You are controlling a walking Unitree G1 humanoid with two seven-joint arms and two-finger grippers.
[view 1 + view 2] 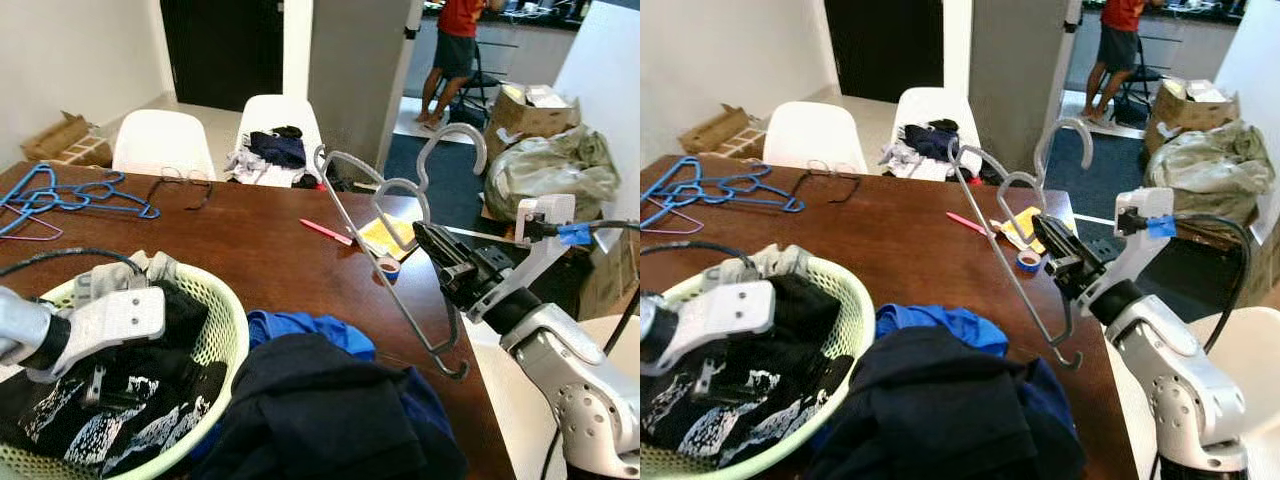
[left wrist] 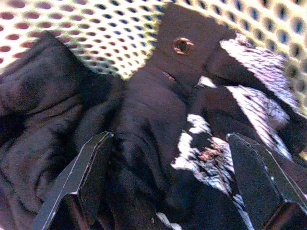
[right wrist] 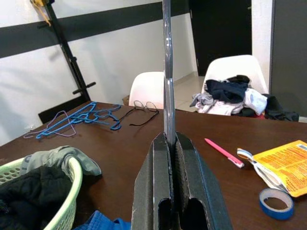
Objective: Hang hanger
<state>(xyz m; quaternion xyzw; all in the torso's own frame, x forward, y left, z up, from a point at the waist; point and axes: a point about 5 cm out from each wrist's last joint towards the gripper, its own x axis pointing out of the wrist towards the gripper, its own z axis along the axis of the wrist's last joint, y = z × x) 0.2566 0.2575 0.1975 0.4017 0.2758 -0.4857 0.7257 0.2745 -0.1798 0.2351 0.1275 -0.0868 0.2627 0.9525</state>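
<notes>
right tool [image 1: 447,262] gripping grey hanger [image 1: 385,255], left tool [image 2: 168,182] in basket [image 1: 225,330]

The grey wire hanger [image 1: 395,262] looked like bare metal with a dull sheen. The dark brown desk [image 1: 250,255] was smooth wood, faintly glossy where light struck it. The pale green laundry basket [image 1: 215,320] was perforated plastic, matt. Inside it lay soft black cloth with white print [image 2: 201,139], creased and carrying one small metal eyelet. The right gripper's [image 3: 169,143] black fingers [image 3: 196,177] were hard, smooth and slightly shiny. The dark navy garment [image 1: 330,415] on the desk was matt fabric.
</notes>
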